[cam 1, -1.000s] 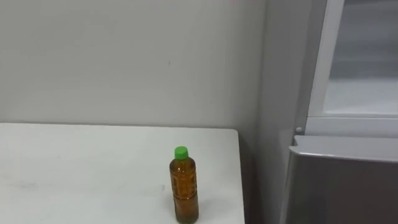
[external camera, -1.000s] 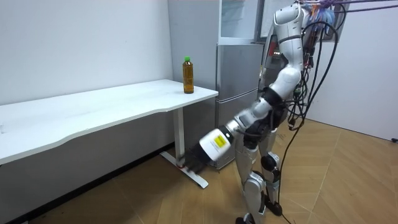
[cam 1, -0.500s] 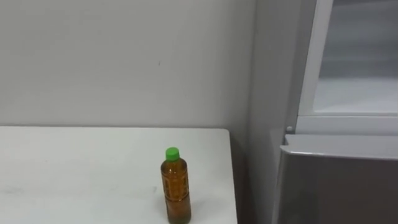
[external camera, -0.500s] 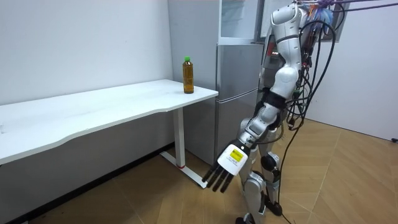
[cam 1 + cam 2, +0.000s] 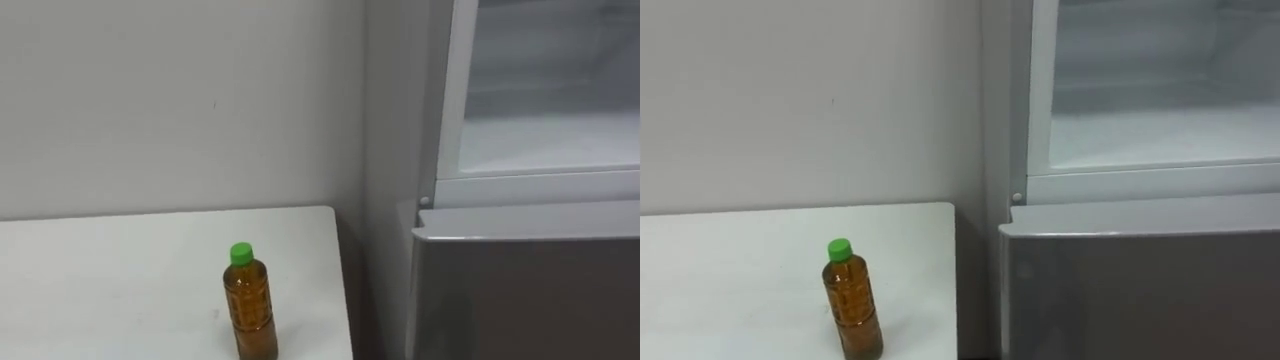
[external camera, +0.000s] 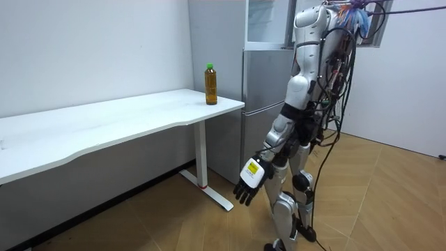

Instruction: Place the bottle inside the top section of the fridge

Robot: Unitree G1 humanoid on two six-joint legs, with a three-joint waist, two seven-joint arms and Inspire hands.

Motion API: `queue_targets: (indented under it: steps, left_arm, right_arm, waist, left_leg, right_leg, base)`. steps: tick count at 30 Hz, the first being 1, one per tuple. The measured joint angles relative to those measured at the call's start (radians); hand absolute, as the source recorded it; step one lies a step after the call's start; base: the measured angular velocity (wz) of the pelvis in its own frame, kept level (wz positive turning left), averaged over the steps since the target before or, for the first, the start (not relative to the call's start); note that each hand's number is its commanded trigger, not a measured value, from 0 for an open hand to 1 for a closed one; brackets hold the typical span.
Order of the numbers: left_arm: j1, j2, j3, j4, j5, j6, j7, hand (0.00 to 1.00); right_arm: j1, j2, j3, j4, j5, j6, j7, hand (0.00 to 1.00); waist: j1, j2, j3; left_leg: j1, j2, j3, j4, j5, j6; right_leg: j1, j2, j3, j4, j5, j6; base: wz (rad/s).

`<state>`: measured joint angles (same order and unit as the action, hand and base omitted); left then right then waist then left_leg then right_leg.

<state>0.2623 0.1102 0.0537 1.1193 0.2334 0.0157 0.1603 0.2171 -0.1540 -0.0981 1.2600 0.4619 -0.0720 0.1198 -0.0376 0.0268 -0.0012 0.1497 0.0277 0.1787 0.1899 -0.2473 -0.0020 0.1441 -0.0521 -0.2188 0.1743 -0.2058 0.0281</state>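
Bottle (image 5: 250,312) was seen upright on the white table (image 5: 110,270), near the corner beside the fridge (image 5: 530,285); upper compartment (image 5: 550,140) was found open; left hand (image 6: 249,183) was hung low by the robot's leg, fingers extended, nothing held, well apart from and below the bottle.

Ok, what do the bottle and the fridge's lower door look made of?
The bottle: probably clear plastic, since brown liquid shows through; its green cap looks like opaque plastic. The lower door: grey with a dull metallic sheen, likely painted or brushed steel.
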Motion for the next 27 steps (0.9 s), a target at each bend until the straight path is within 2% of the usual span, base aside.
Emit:
queue_targets:
  steps: [7,13,17,27]
  left_arm:
    - [-0.008,-0.001,-0.01,0.004,-0.003,0.0,0.003,0.0]
    - [0.022,-0.002,0.002,0.011,-0.004,0.011,0.006,0.0]
    - [0.034,-0.007,0.029,0.043,-0.005,0.022,0.005,0.0]
    - [0.057,-0.011,0.03,0.042,0.002,0.021,0.005,0.0]
  right_arm:
    - [0.001,0.005,0.036,-0.016,0.003,0.002,-0.017,0.0]
    - [-0.004,0.01,0.036,-0.019,-0.014,0.01,-0.059,0.0]
    - [0.0,0.009,0.034,-0.017,-0.029,0.01,-0.074,0.0]
    - [-0.008,0.004,0.044,-0.014,0.003,0.008,-0.051,0.0]
  waist:
    - [-0.009,-0.011,0.0028]
    - [0.002,-0.016,0.0017]
    - [0.016,-0.013,0.0022]
    - [0.018,0.002,0.0014]
  left_leg:
    - [-0.002,0.0,0.009,0.002,0.0,0.0]
    - [-0.008,0.002,0.007,0.009,0.0,0.0]
    - [0.002,0.002,0.004,0.009,0.0,0.0]
    - [-0.004,0.003,-0.015,0.007,-0.003,0.001]
  right_leg:
    - [-0.007,0.0,0.014,0.001,0.0,0.001]
    - [-0.016,0.001,0.012,-0.001,0.0,0.0]
    - [-0.004,0.0,0.011,0.003,0.0,0.0]
    - [0.001,0.002,-0.005,-0.001,-0.001,0.0]
  base:
    - [-0.05]
    - [0.0]
    - [0.01]
    - [0.05]
